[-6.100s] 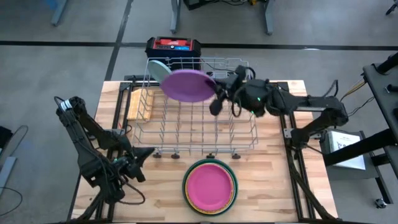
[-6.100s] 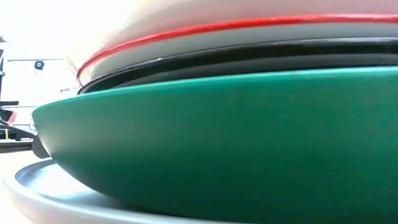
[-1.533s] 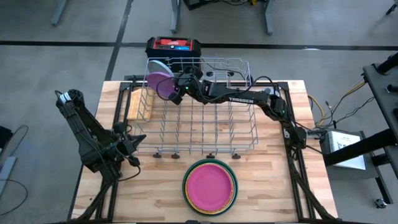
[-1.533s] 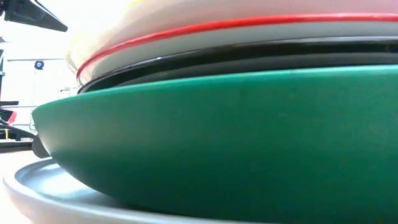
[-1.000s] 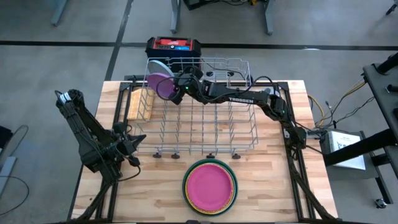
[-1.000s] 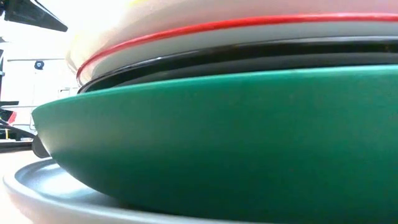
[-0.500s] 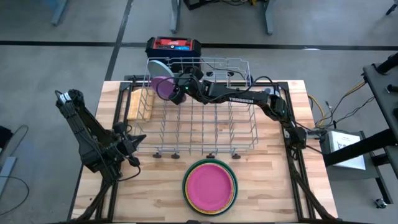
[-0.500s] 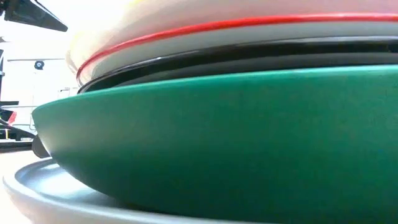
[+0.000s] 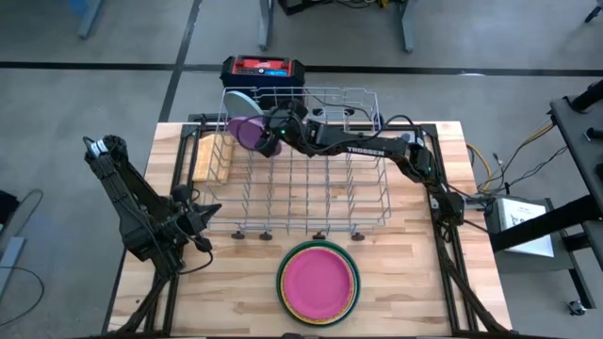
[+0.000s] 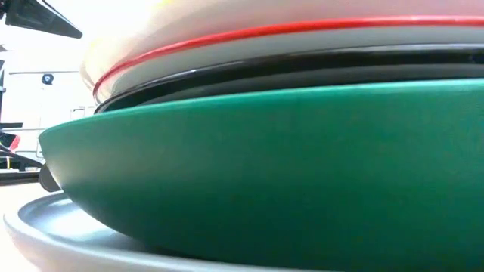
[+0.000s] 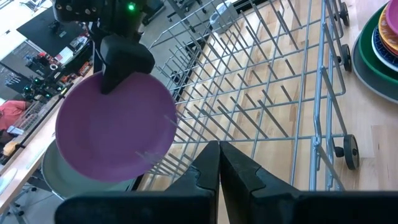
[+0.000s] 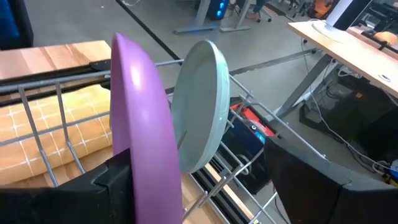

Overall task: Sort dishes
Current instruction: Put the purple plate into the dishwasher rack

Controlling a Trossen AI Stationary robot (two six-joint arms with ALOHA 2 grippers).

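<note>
At the upper left of the silver wire dish rack (image 9: 301,160), the right gripper (image 9: 268,133) has its jaws open around a purple plate (image 9: 246,132) on edge, just in front of a pale blue plate (image 9: 237,100) already standing in the tines. The left gripper (image 9: 209,213), jaws together, waits at lower left of the overhead frame. The remaining dishes sit stacked at bottom centre, a pink plate (image 9: 317,281) on top of a green one (image 9: 352,266). The risk: unless its rim is seated between tines, the purple plate could tip, roll or knock its neighbour. "TROSSEN" is printed in white along the right arm (image 9: 363,150).
</note>
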